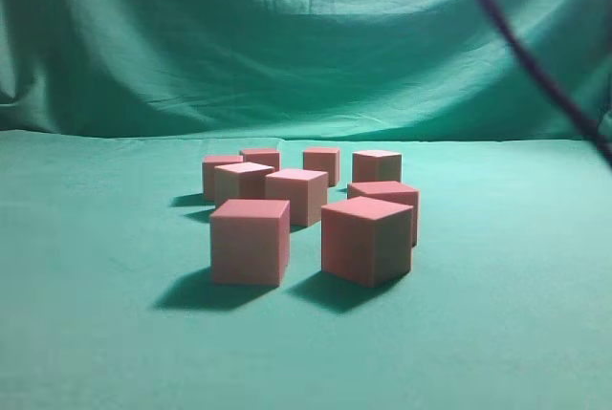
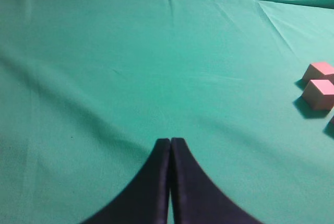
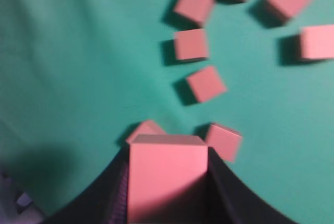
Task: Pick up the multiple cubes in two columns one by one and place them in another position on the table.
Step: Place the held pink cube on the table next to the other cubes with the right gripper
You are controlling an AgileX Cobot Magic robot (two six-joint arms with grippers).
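Right gripper point(image 3: 167, 182): its two black fingers point(image 3: 91, 203) stand either side of one matte salmon-pink cube point(image 3: 167, 174) and pinch it by opposite faces; the cube fills the gap between them.
Held cube: raised above the wrinkled green cloth table point(image 3: 68, 67), its top face towards the wrist camera, with loose cubes showing below and beyond it.
Loose cubes, right wrist view: two lie just past the held cube, one at its left corner point(image 3: 146, 129), one at its right point(image 3: 224, 141); six more point(image 3: 191, 44) spread farther off in a rough arc.
Loose cubes, exterior view: nine matching cubes sit on the table in a close cluster, two large in front point(image 1: 251, 241), the rest point(image 1: 321, 163) behind them in rough rows.
Left gripper point(image 2: 170, 143): black fingers pressed together tip to tip, nothing between them, over bare cloth.
Cubes near left gripper: three point(image 2: 319, 93) lie well apart from it at the right edge of the left wrist view.
Dark cable point(image 1: 535, 66): crosses the upper right of the exterior view before the green cloth backdrop point(image 1: 239, 37).
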